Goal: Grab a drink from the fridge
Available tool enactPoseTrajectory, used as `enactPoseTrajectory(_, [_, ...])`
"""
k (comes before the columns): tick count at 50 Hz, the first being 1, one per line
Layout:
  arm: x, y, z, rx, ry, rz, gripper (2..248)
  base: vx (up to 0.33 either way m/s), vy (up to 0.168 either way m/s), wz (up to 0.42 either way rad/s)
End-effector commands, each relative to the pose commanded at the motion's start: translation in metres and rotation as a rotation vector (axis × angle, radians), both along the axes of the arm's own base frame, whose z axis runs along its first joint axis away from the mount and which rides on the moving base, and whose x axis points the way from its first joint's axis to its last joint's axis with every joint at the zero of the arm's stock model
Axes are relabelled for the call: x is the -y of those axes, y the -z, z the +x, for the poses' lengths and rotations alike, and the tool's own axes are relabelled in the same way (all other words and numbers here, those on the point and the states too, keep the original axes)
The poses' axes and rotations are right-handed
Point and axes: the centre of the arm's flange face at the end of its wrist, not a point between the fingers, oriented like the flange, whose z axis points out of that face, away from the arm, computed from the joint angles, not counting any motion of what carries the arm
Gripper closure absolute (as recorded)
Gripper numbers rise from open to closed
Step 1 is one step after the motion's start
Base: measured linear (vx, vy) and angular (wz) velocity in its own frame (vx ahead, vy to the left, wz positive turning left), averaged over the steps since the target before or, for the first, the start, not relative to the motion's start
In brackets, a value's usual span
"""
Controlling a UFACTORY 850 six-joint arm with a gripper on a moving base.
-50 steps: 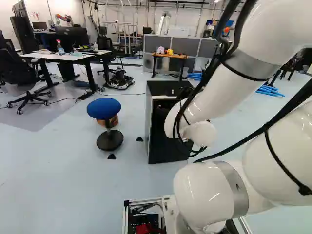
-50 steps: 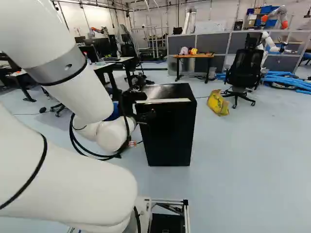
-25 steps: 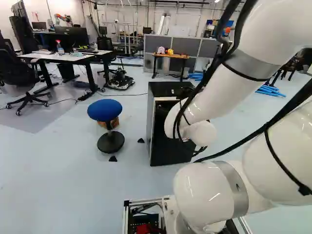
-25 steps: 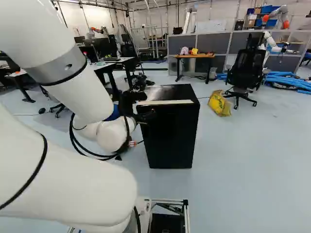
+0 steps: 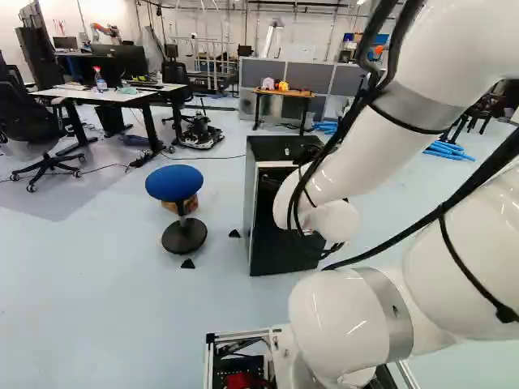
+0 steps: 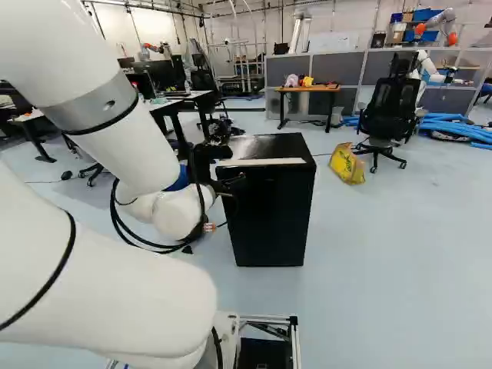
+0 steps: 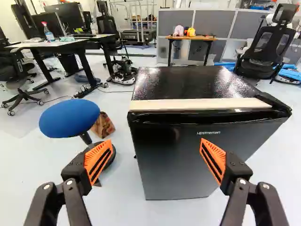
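The fridge (image 7: 188, 84) stood upright on the floor (image 7: 28, 174), ahead of the tool (image 7: 156, 141), its door (image 7: 188, 160) apparently closed. No drink was visible; it was presumably inside. A dark fitting (image 7: 270, 100) at the top corner farther from the stool (image 7: 69, 119) suggested a hinge, so the door likely opened from the stool side. The tool stood wide, nothing between its orange pads (image 7: 98, 161) — a posture judged suitable for taking a door edge. It faced the front, probably to line up before reaching in. The opening step appeared to be in hand, the task at an early stage. The stool stood beside the fridge — a possible obstruction to the arm (image 6: 146, 146).
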Motion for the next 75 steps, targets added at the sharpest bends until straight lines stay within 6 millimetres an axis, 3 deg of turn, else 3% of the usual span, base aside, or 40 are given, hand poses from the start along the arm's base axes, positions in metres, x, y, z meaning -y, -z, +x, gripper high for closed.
enactPoseTrajectory(22, [-0.004,-0.001,0.005,-0.004,0.083,0.051,3,0.0,0.0,0.0])
enactPoseTrajectory(44, [-0.025,-0.001,0.009,0.005,0.065,0.075,3,0.0,0.0,0.0])
enactPoseTrajectory(75, [-0.054,0.016,0.029,-0.004,0.076,0.087,3,0.0,0.0,0.0])
